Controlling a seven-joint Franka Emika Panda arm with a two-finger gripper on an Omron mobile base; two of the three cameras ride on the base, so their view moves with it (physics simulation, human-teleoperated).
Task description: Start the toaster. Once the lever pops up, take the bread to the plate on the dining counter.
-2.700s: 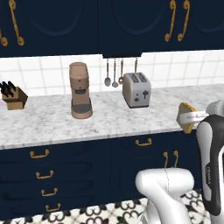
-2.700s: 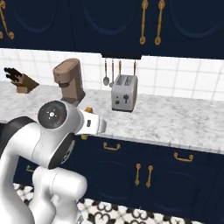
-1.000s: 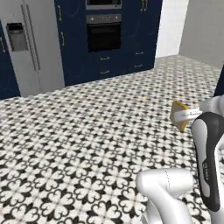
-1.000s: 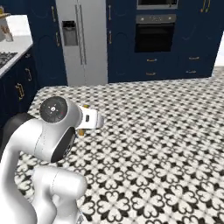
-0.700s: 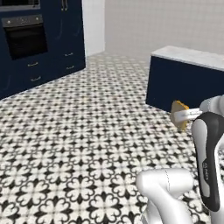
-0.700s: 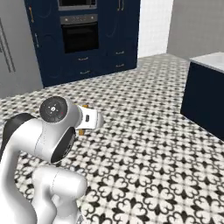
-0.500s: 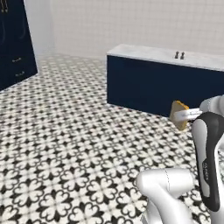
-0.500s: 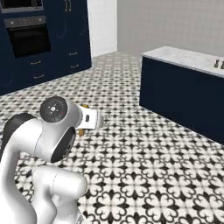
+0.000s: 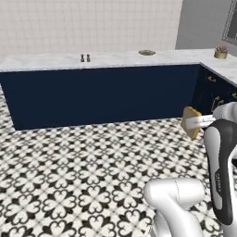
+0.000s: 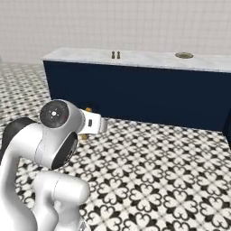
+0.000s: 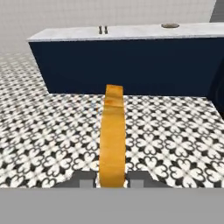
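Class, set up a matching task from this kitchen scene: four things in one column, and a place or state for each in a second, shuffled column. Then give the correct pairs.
Things:
1. bread
2. plate
3. dining counter
4. claw

Places or states:
A. lying on the marbled top, toward its right part
B. long, with a plain dark navy front
C. shut on the slice
D. held edge-on above the patterned floor

Pairs: 1-D, 2-A, 3-B, 4-C
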